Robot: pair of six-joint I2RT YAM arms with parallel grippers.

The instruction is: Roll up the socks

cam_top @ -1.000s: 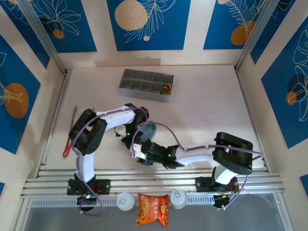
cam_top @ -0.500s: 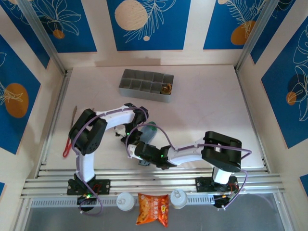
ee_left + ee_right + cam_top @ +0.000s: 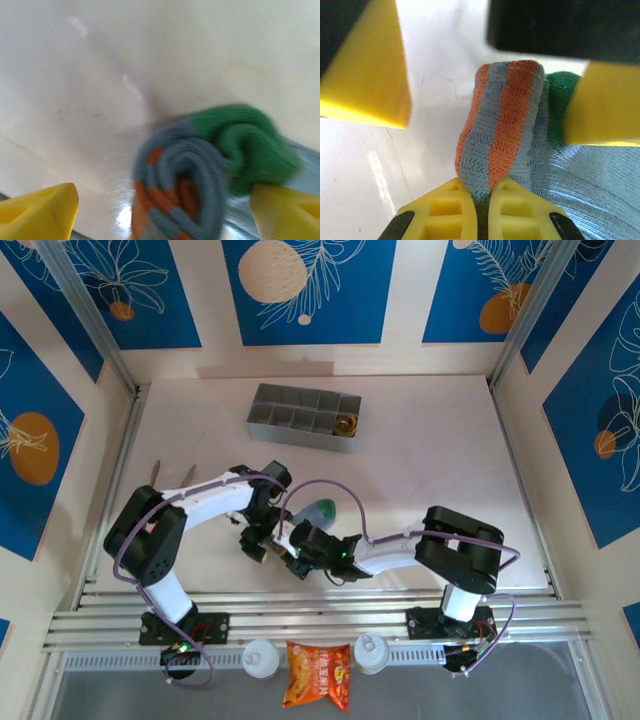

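My right gripper (image 3: 479, 197) is clenched on the orange-striped cuff of the grey-blue sock (image 3: 502, 115), whose rolled band runs straight away from its tips. My left gripper (image 3: 162, 212) is released, fingers (image 3: 40, 210) wide astride that roll lying on the table (image 3: 100, 75).

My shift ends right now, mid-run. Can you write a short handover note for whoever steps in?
Left claw: open, one finger on each side of the roll, not gripping.
Right claw: shut on the striped rolled end of the grey-blue sock.
Sock: lying on the table between both claws, with the green heel bunched beside the roll and flat fabric trailing off.
Done: roll started.
Left: wind in the remaining fabric and tuck it so the roll holds.
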